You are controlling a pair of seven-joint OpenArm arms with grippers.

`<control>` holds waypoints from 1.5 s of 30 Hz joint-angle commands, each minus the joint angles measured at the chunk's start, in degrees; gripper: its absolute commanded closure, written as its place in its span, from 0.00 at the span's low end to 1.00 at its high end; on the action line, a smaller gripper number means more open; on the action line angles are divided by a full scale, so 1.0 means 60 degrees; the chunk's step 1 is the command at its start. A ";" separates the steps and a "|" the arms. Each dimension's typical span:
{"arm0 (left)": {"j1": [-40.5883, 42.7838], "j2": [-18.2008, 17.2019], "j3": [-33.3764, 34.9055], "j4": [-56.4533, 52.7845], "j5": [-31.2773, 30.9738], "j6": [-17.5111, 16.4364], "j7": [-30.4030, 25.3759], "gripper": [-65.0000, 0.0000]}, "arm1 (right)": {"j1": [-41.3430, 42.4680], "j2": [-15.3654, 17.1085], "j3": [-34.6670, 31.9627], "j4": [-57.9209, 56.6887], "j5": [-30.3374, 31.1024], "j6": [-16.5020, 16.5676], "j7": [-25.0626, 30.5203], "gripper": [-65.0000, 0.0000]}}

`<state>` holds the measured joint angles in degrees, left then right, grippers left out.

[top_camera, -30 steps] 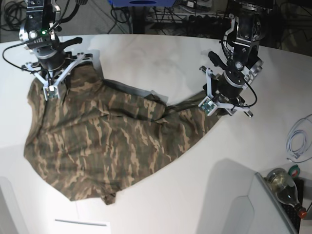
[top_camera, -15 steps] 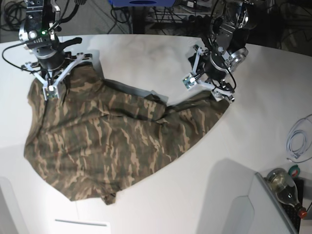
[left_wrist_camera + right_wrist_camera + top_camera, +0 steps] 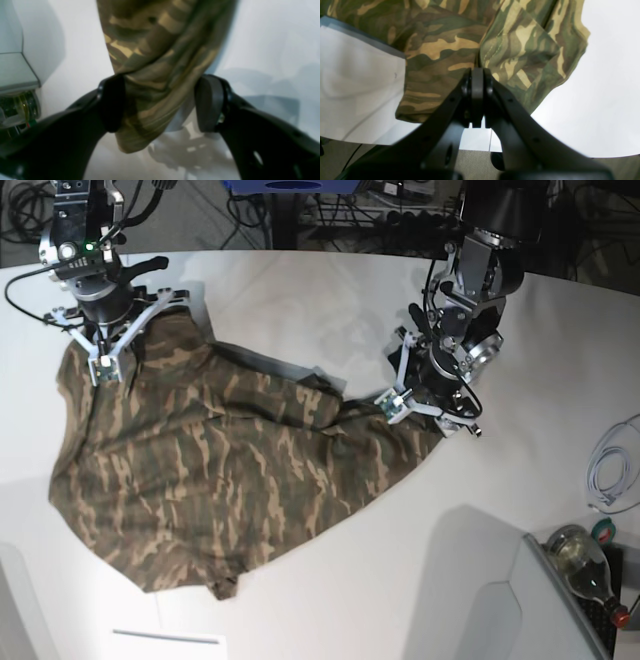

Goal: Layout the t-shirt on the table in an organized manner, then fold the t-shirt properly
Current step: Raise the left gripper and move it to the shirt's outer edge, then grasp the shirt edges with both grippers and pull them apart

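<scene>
Soft camouflage-print cloth t-shirt [image 3: 230, 470] lying rumpled on smooth white desk [image 3: 330, 300], right claw [image 3: 477, 75] pinching its cloth shut, left claw [image 3: 160, 102] gaping, bunched cloth lying between its pads

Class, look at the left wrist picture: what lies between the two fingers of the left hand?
A bunched fold of the t-shirt lies between the left hand's fingers, on the table.

The left wrist view is blurred; the t-shirt [image 3: 160, 62] runs off its top edge, fingertips [image 3: 112, 102] soft-edged.
</scene>
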<state>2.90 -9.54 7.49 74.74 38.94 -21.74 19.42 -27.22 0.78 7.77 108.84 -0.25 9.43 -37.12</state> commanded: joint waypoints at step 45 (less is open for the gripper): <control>-0.4827 0.0557 0.1060 -0.3028 0.0184 -0.2450 0.1327 1.00 | 0.5541 0.2340 0.1115 -0.4711 0.0020 0.1674 -0.1468 1.00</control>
<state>-24.14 -6.59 13.87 55.35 40.62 -36.88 28.47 4.34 14.11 14.35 79.40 -0.40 19.46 -47.66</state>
